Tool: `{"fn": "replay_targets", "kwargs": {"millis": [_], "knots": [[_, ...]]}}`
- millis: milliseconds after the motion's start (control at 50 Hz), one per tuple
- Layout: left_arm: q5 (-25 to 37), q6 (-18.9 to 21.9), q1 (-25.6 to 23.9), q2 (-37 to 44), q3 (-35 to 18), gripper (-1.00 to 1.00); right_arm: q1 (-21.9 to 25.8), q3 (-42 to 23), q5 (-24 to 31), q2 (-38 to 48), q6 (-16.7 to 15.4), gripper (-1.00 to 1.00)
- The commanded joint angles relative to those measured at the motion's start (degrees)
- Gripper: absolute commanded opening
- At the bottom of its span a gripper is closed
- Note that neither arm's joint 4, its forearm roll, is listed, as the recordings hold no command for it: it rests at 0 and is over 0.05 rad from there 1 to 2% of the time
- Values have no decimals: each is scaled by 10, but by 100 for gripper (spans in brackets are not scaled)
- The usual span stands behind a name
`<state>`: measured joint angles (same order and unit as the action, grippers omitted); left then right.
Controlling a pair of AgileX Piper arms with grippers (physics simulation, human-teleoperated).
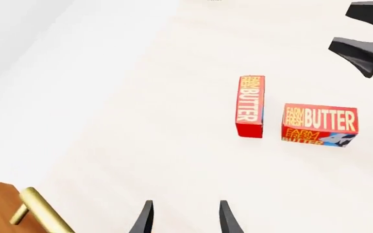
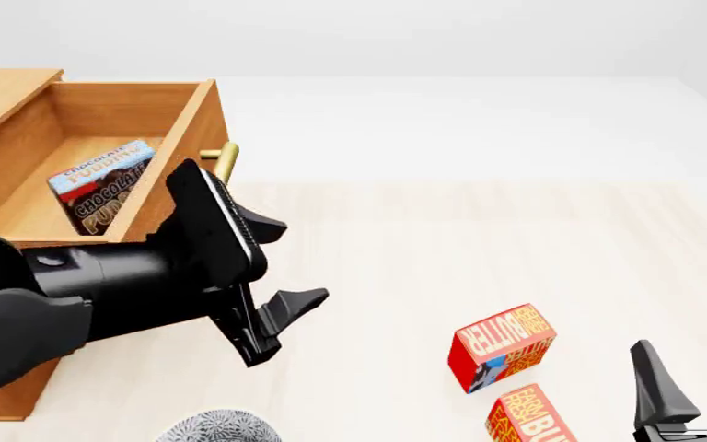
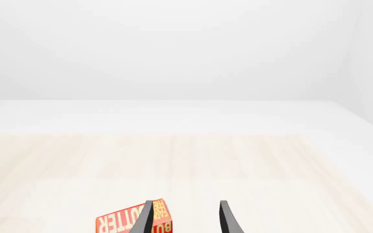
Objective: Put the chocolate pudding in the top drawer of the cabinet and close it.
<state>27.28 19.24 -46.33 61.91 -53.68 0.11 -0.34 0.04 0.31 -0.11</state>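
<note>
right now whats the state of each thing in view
top drawer: pulled open
chocolate pudding: lying tilted inside the top drawer
left claw: open, empty, just outside the drawer front
right claw: open, empty, near the butter boxes
upper butter box: on the table, untouched
lower butter box: on the table, partly cut off by the frame

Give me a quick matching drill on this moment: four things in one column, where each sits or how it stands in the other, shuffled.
Things:
1. small blue-and-brown chocolate pudding box
2. light-brown wooden top drawer
3. left arm's black tool
4. two red-orange butter boxes

States:
A. open, holding nothing, beside the drawer front
B. lying inside the drawer
C. on the pale wooden table, near the right arm's tool
D. pulled out, brass bar handle sticking out

Pairs: 1-B, 2-D, 3-A, 4-C
</note>
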Motion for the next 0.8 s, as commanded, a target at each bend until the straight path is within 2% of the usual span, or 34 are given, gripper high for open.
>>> {"fn": "replay_targets", "kwargs": {"millis": [20,100,120,180,320,360,420,440,460,480,520,580,600,680,720,800], "knots": [[2,-56,-21,22,-18,100,0,0,0,0,0,100],[4,-64,-17,27,-18,100,0,0,0,0,0,100],[8,-86,-23,39,-24,100,0,0,0,0,0,100],[4,-78,-11,33,-15,100,0,0,0,0,0,100],[15,-134,-22,57,-29,100,0,0,0,0,0,100],[16,-138,-23,60,-30,100,0,0,0,0,0,100],[21,-175,-28,76,-35,100,0,0,0,0,0,100],[23,-206,-45,90,-44,100,0,0,0,0,0,100],[26,-264,-73,112,-55,100,0,0,0,0,0,100],[26,-238,-42,97,-41,100,0,0,0,0,0,100],[27,-270,-52,107,-42,100,0,0,0,0,0,100],[25,-263,-47,105,-39,100,0,0,0,0,0,100],[27,-284,-50,110,-38,100,0,0,0,0,0,100],[27,-319,-51,114,-36,100,0,0,0,0,0,100],[29,-313,-32,106,-29,100,0,0,0,0,0,100],[28,-336,-32,110,-24,100,0,0,0,0,0,100]]}}
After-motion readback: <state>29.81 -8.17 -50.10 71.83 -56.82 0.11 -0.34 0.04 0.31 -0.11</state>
